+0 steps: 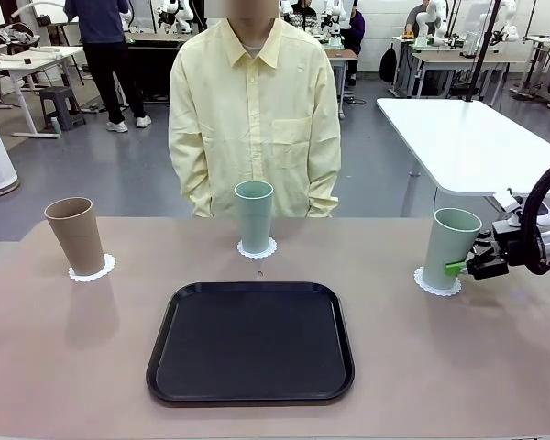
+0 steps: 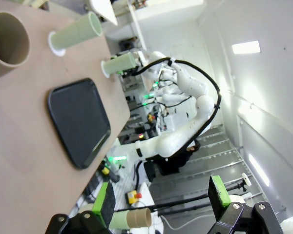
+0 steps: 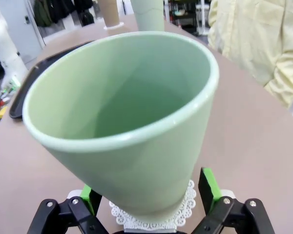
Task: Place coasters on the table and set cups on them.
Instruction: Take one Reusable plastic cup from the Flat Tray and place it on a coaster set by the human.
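Observation:
Three cups stand upright on lacy white coasters on the beige table (image 1: 458, 367). The brown cup (image 1: 75, 236) is on the left coaster (image 1: 93, 269). One pale green cup (image 1: 253, 216) is on the middle coaster (image 1: 257, 249), in front of the person. The other green cup (image 1: 451, 246) is on the right coaster (image 1: 434, 283). My right gripper (image 1: 466, 267) reaches in from the right at this cup's base. In the right wrist view the green cup (image 3: 127, 117) stands on its coaster (image 3: 156, 215) between the fingers of my right gripper (image 3: 149, 195), which are spread beside it. My left gripper (image 2: 161, 200) is open in the air with nothing between its fingers.
A black tray (image 1: 250, 341) lies in the middle of the table near my side. A person in a yellow shirt (image 1: 255, 110) stands at the far edge with hands behind the back. A white-topped table (image 1: 467, 137) is behind on the right.

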Motion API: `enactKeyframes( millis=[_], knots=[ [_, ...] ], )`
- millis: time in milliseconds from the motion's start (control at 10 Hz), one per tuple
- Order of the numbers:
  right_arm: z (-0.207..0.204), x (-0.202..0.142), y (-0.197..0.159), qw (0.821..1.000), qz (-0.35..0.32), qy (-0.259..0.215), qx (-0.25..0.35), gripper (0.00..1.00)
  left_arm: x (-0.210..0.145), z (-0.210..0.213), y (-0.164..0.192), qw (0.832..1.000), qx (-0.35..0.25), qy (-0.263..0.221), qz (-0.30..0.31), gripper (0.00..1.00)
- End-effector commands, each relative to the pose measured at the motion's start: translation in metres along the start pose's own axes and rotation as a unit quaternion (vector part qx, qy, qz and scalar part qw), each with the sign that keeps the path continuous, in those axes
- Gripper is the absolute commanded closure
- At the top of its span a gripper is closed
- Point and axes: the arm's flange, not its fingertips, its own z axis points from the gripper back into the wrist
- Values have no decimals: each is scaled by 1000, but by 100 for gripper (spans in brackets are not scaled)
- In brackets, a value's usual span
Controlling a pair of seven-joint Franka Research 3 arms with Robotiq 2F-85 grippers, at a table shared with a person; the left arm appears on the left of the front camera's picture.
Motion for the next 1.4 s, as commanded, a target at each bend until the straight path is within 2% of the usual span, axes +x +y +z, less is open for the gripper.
enactKeyframes(
  millis=[0, 400, 600, 700, 1000, 1200, 1300],
  knots=[
    [4, 1, 5, 998, -21, 53, -2, 0, -1, 0, -2, 1000, -2, -2, -3, 0],
    [28, 1, 16, 986, -65, 150, -26, 0, -1, 0, -2, 1000, -2, -2, -3, 0],
    [59, 38, 55, 984, -59, 160, -51, 0, -1, 0, -2, 1000, -2, -2, -3, 0],
    [75, 63, 79, 979, -68, 180, -75, 0, -1, 0, -2, 1000, -2, -2, -3, 0],
    [108, 122, 128, 933, -169, 262, -179, 0, -1, 0, -2, 1000, -2, -2, -3, 0],
    [110, 160, 156, 905, -181, 313, -226, 0, -1, 0, -2, 1000, -2, -2, -3, 0],
    [107, 177, 170, 896, -175, 334, -233, 0, -1, 0, -2, 1000, -2, -2, -3, 0]
  ],
)
